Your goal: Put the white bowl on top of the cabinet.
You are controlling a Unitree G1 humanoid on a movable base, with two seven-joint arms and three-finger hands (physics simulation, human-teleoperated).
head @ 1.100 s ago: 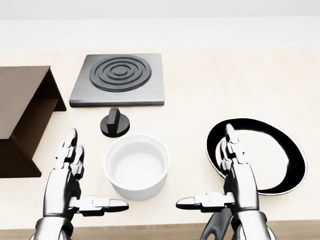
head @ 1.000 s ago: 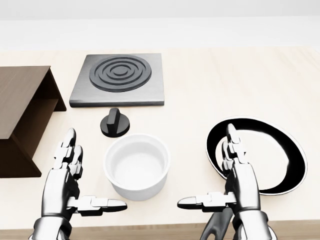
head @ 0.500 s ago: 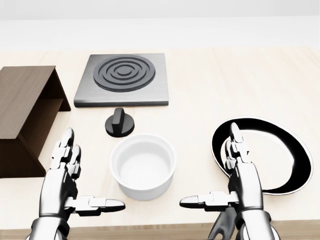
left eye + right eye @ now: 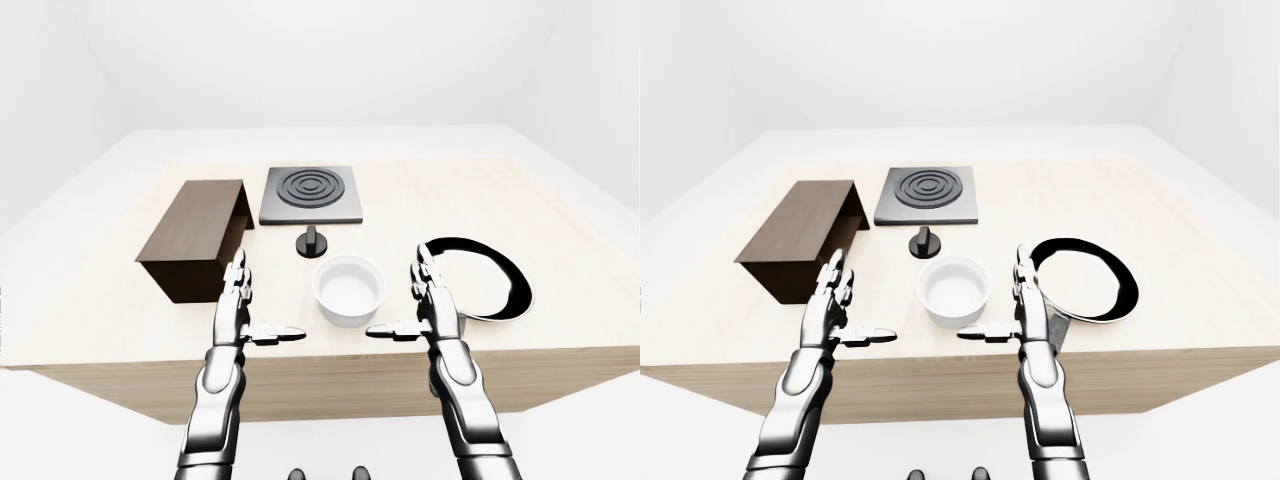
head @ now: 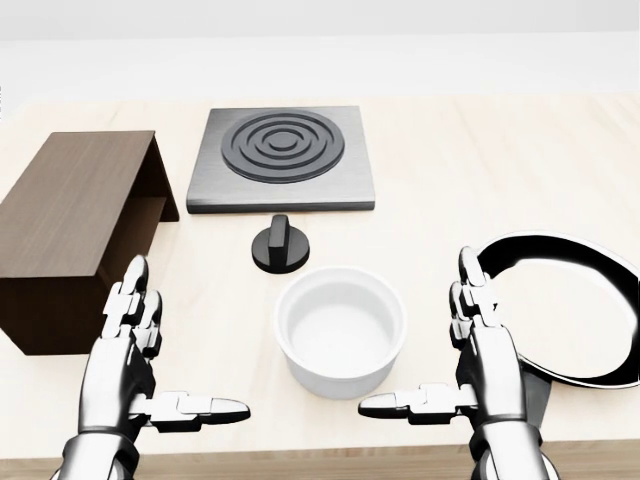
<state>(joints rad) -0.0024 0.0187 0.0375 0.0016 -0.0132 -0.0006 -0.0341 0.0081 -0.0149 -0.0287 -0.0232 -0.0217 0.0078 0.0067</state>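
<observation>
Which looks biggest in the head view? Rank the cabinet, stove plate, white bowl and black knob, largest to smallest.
1. cabinet.
2. stove plate; the cabinet sits nearer the camera.
3. white bowl.
4. black knob, clearly the smallest.

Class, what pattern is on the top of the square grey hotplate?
Dark concentric rings on the square grey hotplate, clearest in the head view.
</observation>
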